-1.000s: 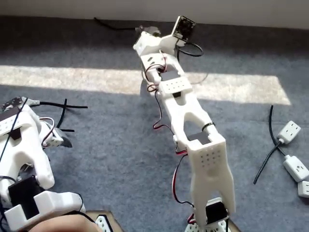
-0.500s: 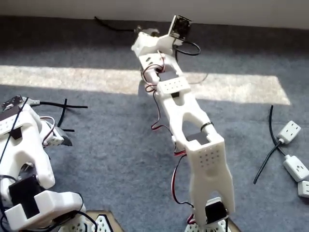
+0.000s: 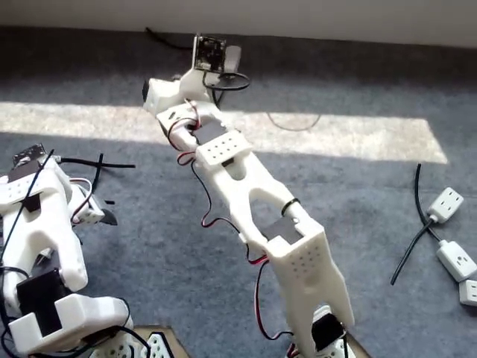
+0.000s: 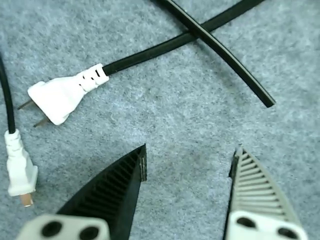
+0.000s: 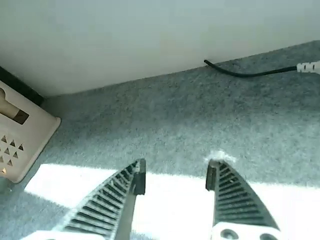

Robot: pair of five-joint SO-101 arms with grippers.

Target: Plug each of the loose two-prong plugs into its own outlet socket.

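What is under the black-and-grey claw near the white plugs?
Bare grey carpet shows between the fingers of the open left gripper. A flat white two-prong plug and a slimmer white plug lie to its side, untouched. Carpet beneath each finger is hidden.

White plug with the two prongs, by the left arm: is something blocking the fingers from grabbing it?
No, nothing visible is. Only bare carpet lies between the open left fingers and the white plug. Its black cord trails away on the far side.
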